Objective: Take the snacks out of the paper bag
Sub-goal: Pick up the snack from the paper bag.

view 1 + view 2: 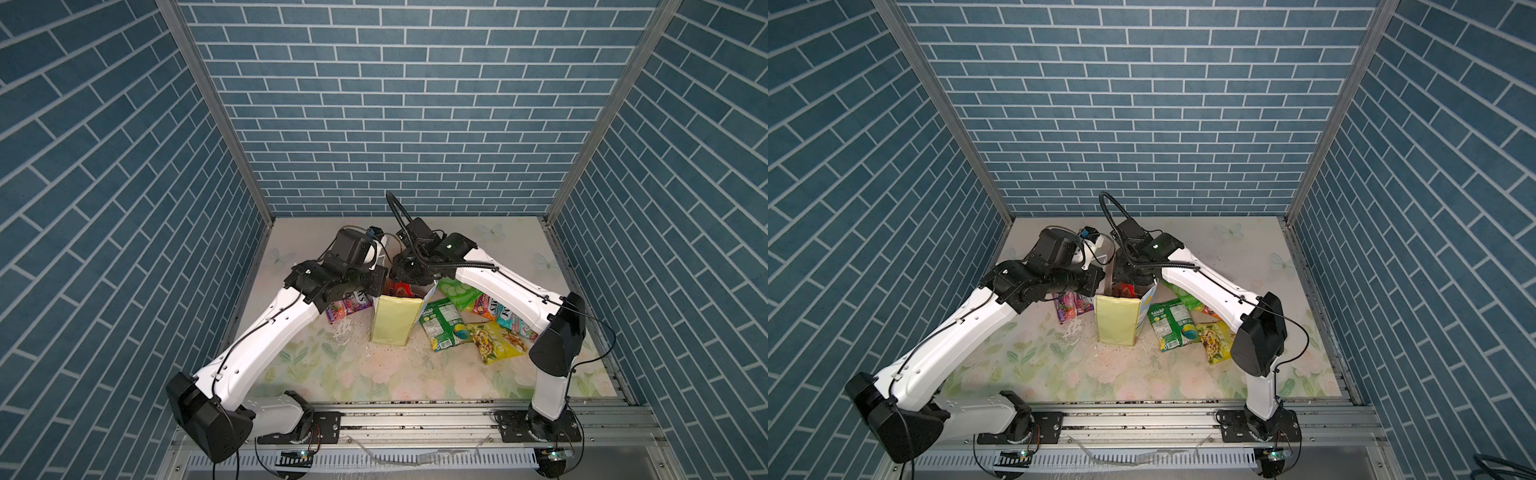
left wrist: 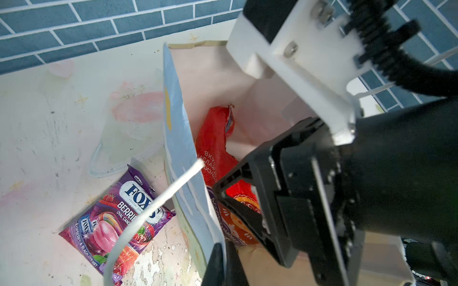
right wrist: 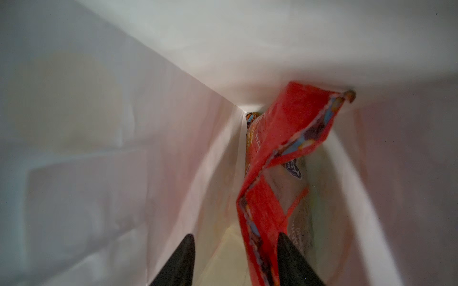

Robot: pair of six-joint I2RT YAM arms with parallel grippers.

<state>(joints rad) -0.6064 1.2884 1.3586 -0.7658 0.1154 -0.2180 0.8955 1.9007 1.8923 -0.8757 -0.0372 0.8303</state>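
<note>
The paper bag stands upright mid-table. My left gripper is shut on the rim of its bluish wide wall. My right gripper is down inside the bag and open, with the edge of the large red cookie bag between its fingers, near one fingertip. On the table left of the bag lies the purple Fox's packet. To the right lie the green Lay's, a green packet, a yellow packet, the orange and the teal Fox's.
Blue brick walls close in the table on three sides, and a metal rail runs along the front. The bag's white cord handle hangs loose outside it. A black cable loop arches over the right wrist.
</note>
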